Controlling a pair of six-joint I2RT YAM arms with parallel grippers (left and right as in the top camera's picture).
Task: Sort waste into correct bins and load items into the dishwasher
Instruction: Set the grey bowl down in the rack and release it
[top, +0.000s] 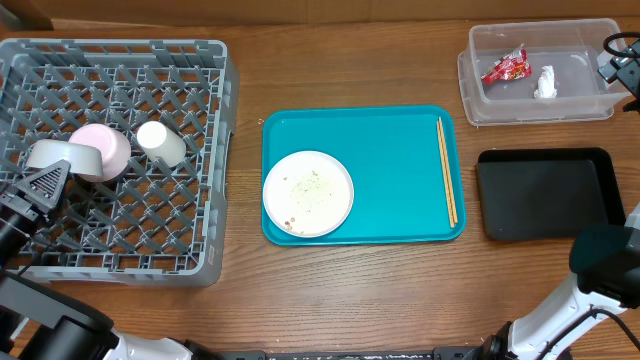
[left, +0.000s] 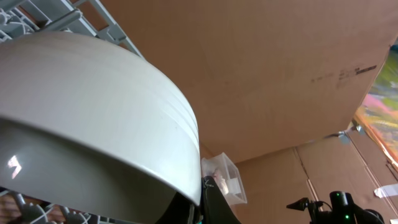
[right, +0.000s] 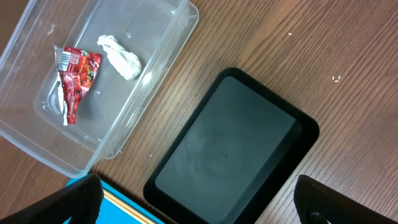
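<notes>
My left gripper (top: 45, 180) is shut on the rim of the pale grey bowl (top: 52, 157), holding it on edge over the left of the grey dish rack (top: 180, 215). The bowl (left: 87, 118) fills the left wrist view, one dark finger (left: 217, 208) against its rim. A white cup (top: 161, 142) and a pale pink dish (top: 108, 148) lie in the rack. A white plate (top: 308, 193) with food scraps and the chopsticks (top: 447, 170) rest on the teal tray (top: 390, 140). My right gripper (right: 196, 186) hangs open above the black tray (right: 230, 149). The clear tub (right: 149, 74) holds the red wrapper (right: 76, 74) and the tissue (right: 120, 56).
The clear tub (top: 470, 75) stands at the back right, the black tray (top: 548, 192) just in front of it. My right arm (top: 605, 262) rises at the front right corner. Cardboard walls stand behind the table.
</notes>
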